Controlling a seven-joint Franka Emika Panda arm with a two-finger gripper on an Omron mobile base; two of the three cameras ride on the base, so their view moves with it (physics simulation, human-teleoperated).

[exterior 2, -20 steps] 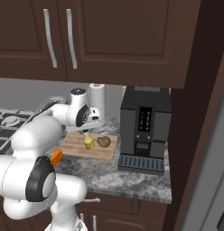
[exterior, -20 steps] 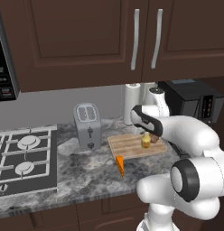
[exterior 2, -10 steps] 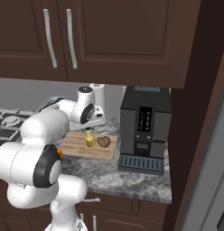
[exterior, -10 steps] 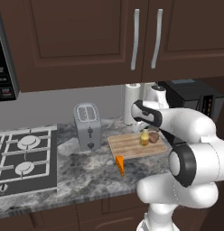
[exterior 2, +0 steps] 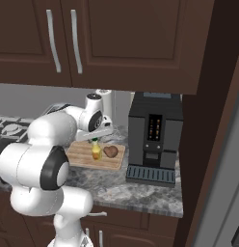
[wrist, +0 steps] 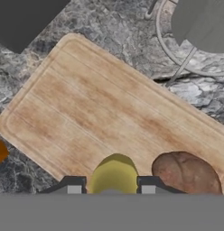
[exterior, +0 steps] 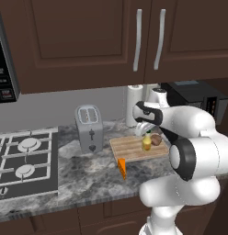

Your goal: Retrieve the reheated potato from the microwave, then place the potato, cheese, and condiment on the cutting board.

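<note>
- The condiment [exterior: 146, 142] stood upright on the cutting board [exterior: 129, 148], neck up; the gripper [wrist: 111, 190] was clamped on it
- The potato [exterior 2: 111, 151] lay just beside it
- The cheese [exterior: 122, 168] lay off the board's edge, on the counter [exterior: 83, 176]

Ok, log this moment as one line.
fingers: shut on yellow condiment bottle | brown potato: on tan wooden board | orange cheese wedge: on counter

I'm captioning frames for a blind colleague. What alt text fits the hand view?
Looking down the gripper, its fingertips are shut on the yellow condiment, which stands on a tan wooden cutting board beside the brown potato. The board lies on a grey marbled counter, with the orange cheese just off its edge.
</note>
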